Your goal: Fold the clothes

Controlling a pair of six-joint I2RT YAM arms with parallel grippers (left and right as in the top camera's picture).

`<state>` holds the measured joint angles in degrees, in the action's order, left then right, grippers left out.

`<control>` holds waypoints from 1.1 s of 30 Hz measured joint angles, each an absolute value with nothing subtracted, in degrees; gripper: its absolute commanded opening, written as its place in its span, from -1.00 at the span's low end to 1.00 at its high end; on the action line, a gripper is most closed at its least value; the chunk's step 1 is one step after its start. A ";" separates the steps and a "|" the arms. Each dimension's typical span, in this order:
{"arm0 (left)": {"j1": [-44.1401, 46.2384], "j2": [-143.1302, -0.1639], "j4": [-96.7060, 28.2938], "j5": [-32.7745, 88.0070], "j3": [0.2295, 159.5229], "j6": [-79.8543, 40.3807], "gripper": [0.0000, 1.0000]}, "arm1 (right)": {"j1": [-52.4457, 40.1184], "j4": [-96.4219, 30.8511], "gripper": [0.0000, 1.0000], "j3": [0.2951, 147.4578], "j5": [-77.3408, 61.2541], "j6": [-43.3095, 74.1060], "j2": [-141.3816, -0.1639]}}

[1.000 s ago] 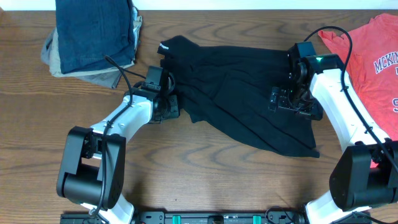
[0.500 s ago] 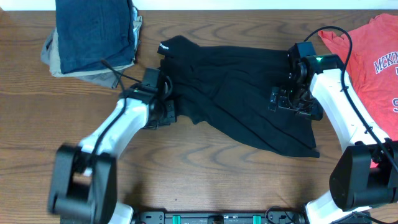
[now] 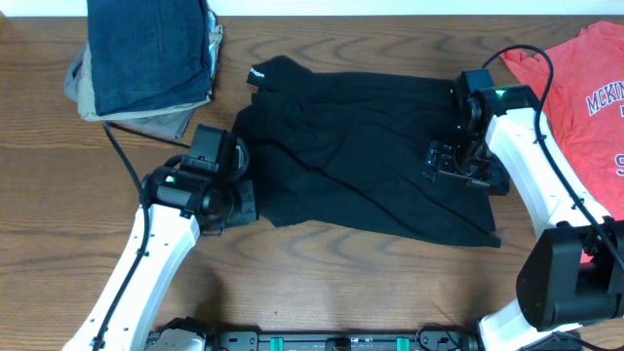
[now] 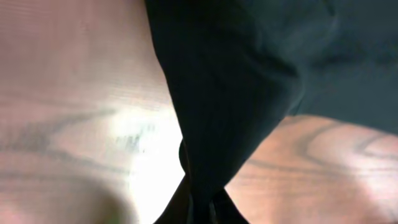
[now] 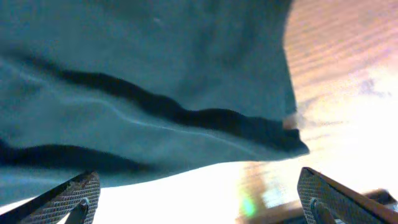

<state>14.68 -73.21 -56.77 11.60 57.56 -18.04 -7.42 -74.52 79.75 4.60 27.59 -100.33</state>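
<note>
- On the desk (image 3: 322, 283), the black T-shirt (image 3: 361, 146) lies crumpled at centre (coral-red T-shirt (image 3: 585, 88) at the far right);
- left end effector (image 3: 242, 203) has just pinched shut on the shirt's left edge and dragged it outward, so the cloth spreads wider;
- right end effector (image 3: 456, 164) stays spread wide above the right side, apparently holding nothing;
- flattening seems underway; no fold made yet.

I see large black short-sleeved soft T-shirt (image 3: 370, 156) lying crumpled mid-view, diag creases, small white logo lettering (image 3: 255, 70) at far-left corner. Coral-red soft T-shirt (image 3: 585, 88) w/ navy lettering lies flat far right, partly out of frame.
</note>
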 measured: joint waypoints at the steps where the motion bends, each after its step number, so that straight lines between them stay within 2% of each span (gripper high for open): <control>1: 14.68 -73.23 -57.82 11.60 57.54 -18.04 -0.88 | -7.42 -75.13 0.99 79.75 5.06 28.60 -100.33; 8: 14.68 -73.19 -62.61 11.60 57.54 -18.04 -0.88 | -7.38 -78.85 0.98 79.31 10.96 37.01 -99.48; 14: 14.68 -69.01 -64.97 11.60 57.54 -18.04 -0.88 | -3.42 -76.38 0.98 74.06 13.32 39.20 -91.33; 24: 14.68 -50.57 -68.49 11.62 57.54 -18.31 -0.88 | 14.94 -69.73 0.99 63.44 3.90 28.88 -84.68; 33: 14.68 -46.48 -67.42 11.60 57.54 -19.75 -0.88 | 13.41 -63.16 0.99 51.88 -9.28 18.13 -84.47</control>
